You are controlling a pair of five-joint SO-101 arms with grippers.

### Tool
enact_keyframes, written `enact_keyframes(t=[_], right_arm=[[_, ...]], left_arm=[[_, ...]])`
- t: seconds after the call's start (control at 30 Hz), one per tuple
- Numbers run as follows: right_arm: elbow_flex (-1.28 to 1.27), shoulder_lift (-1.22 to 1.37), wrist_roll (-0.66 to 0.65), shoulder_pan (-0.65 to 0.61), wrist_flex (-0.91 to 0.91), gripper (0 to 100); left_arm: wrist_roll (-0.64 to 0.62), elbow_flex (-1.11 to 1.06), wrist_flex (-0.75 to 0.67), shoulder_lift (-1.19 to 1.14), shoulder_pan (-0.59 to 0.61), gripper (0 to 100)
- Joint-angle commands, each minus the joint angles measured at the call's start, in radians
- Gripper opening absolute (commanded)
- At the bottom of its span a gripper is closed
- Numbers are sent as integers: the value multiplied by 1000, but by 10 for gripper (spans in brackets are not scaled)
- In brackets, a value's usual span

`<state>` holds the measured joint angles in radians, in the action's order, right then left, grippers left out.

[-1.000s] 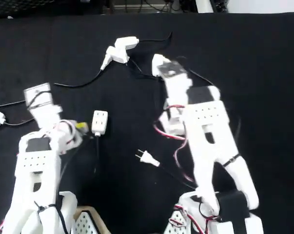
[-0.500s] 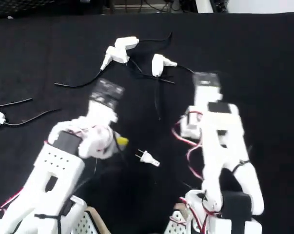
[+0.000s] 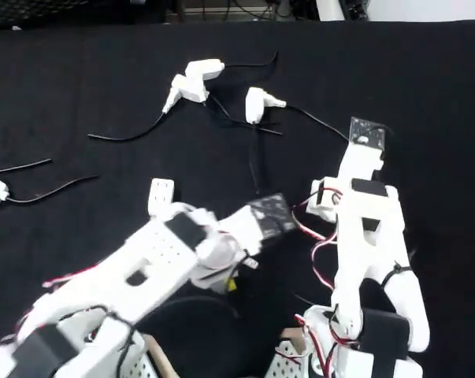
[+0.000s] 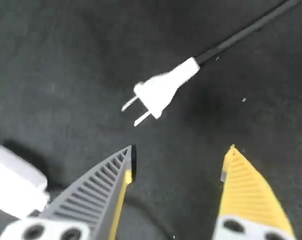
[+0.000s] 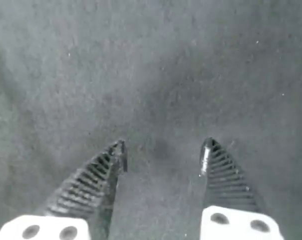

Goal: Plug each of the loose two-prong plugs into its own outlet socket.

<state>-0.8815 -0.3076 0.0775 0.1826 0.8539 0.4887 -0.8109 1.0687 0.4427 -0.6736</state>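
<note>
The left claw [image 4: 180,150] has swung in from nine o'clock and now hangs, fingers apart, over the loose plug [image 4: 163,92] just six o'clock of the counter's [image 3: 426,94] middle, poised to grasp, while the right claw [image 5: 163,145], apart and empty, has withdrawn toward two o'clock.

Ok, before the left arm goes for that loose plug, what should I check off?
1. Left pincer open: ok.
2. Two-prong plug between its fingers: not ok, it lies just ahead of them.
3. Plug's prongs bare, cord trailing away: ok.
4. Right pincer open, empty, over bare cloth: ok.
5. Outlet socket slots reachable: cannot tell.
</note>
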Motion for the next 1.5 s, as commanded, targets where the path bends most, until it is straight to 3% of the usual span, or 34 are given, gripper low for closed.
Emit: enact_keyframes(t=[0.0, 0.43, 0.8, 1.07, 1.3, 1.47], right_arm=[[5, -33, 6, 15, -11, 234], [5, -38, 6, 21, -11, 234], [5, -38, 6, 23, -11, 234], [5, -33, 6, 23, -12, 234], [7, -33, 8, 21, -15, 234], [-4, -31, 8, 21, -40, 234]], left_arm=[[78, 165, 2, -153, -56, 287], [224, 444, 8, -512, -35, 286], [296, 472, 11, -620, -31, 284], [298, 519, 58, -701, -41, 86], [295, 516, 61, -697, -44, 73], [256, 584, 150, -649, -18, 28]])
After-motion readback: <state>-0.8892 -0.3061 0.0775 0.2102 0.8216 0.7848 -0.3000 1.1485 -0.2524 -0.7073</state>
